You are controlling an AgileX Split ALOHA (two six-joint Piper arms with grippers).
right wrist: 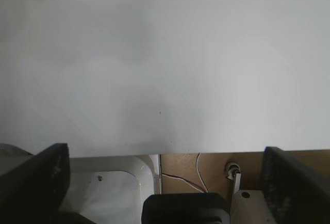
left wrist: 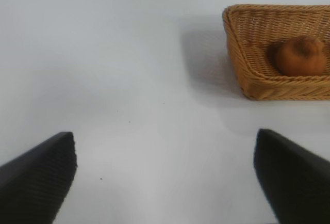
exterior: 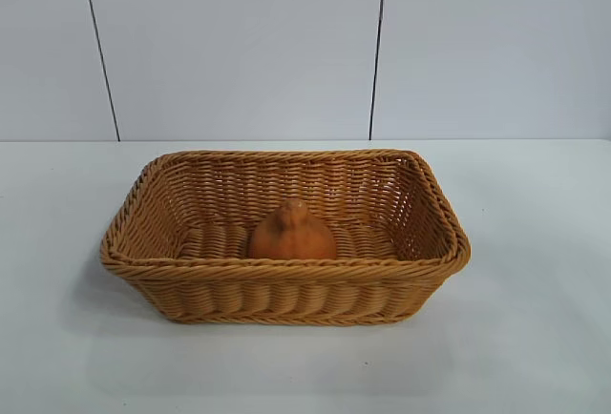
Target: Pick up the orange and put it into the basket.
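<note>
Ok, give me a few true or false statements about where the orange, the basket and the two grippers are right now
1. The orange lies inside the basket. True.
2. The left gripper holds the orange. False: its fingers are spread wide and empty, over bare table away from the basket.
3. The basket is tipped on its side. False: it stands upright on the table.
4. The right gripper is open and holds nothing. True.
5. Both arms appear in the exterior view. False: neither does.

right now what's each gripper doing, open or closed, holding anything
Left gripper: open, empty, over bare table beside the basket.
Right gripper: open, empty, at the table edge.
The orange sits in the basket.
</note>
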